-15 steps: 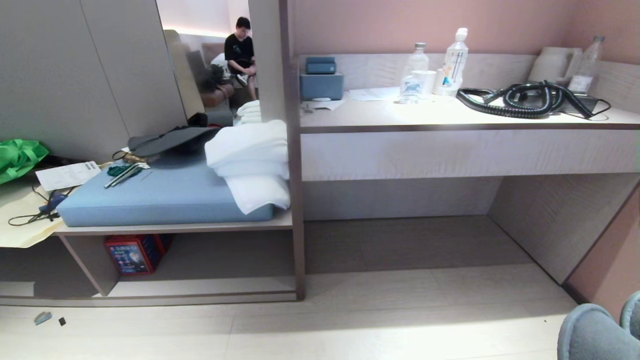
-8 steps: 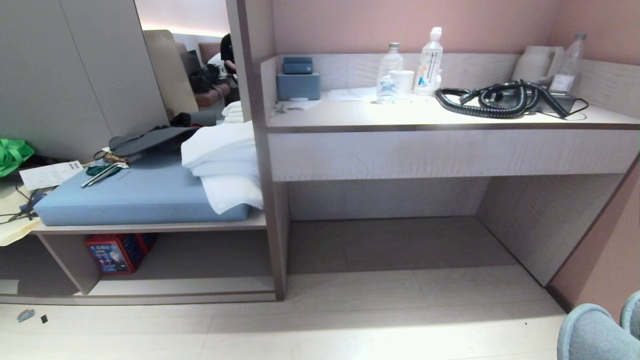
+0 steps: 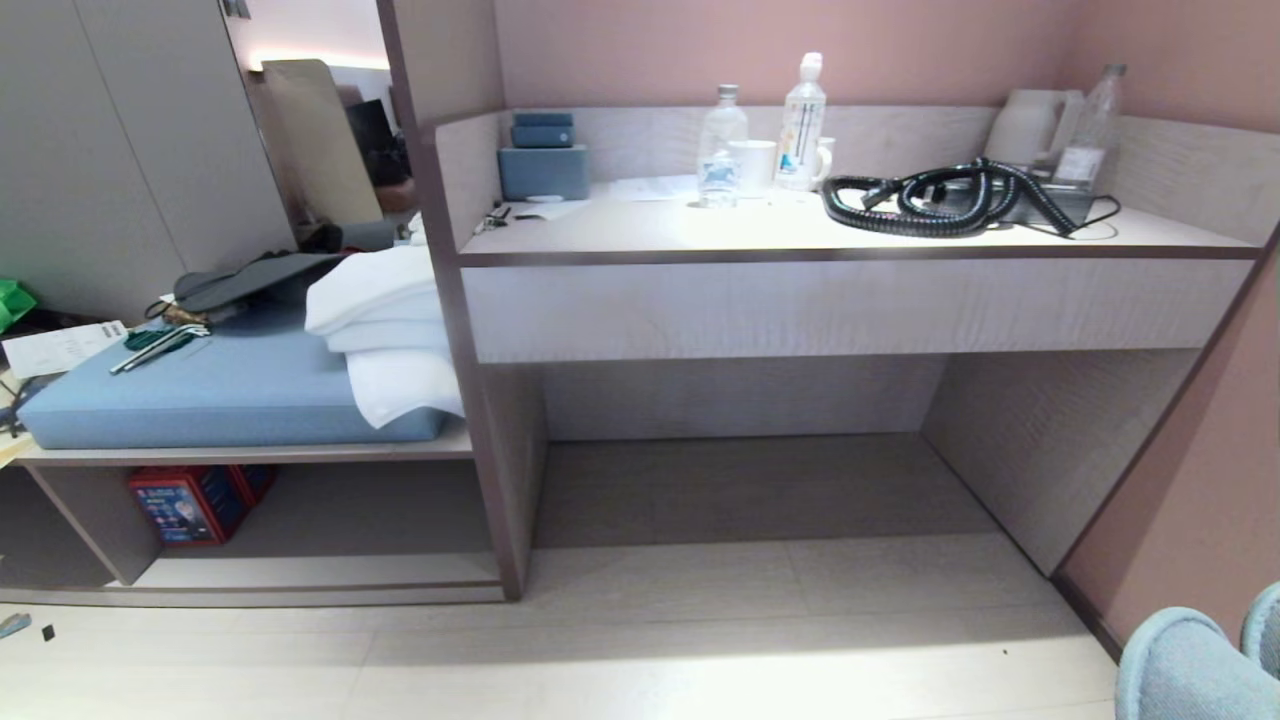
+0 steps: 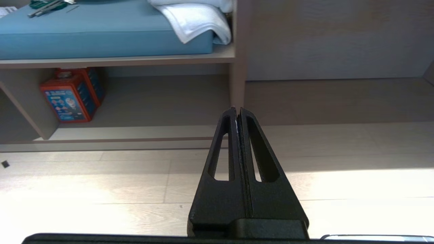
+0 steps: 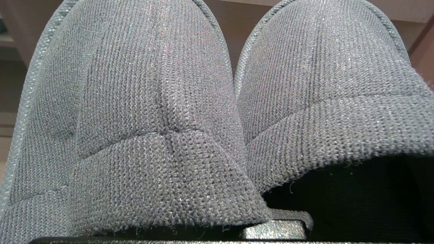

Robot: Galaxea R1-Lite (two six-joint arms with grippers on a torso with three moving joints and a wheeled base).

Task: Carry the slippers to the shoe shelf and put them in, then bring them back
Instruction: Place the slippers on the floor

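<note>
Left pincer point(image 4: 238, 110): my matte black pair of long tapering fingers point(image 4: 225, 149), each with a slot cut through.
Wrist edge: black bar.

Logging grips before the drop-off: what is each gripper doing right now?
Left gripper: shut, holding nothing.
Right gripper: shut on the slippers, which fill its wrist view.

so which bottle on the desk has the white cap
The tall middle bottle with the colourful label, beside the white mug; the other two are clear with plain caps.
</note>
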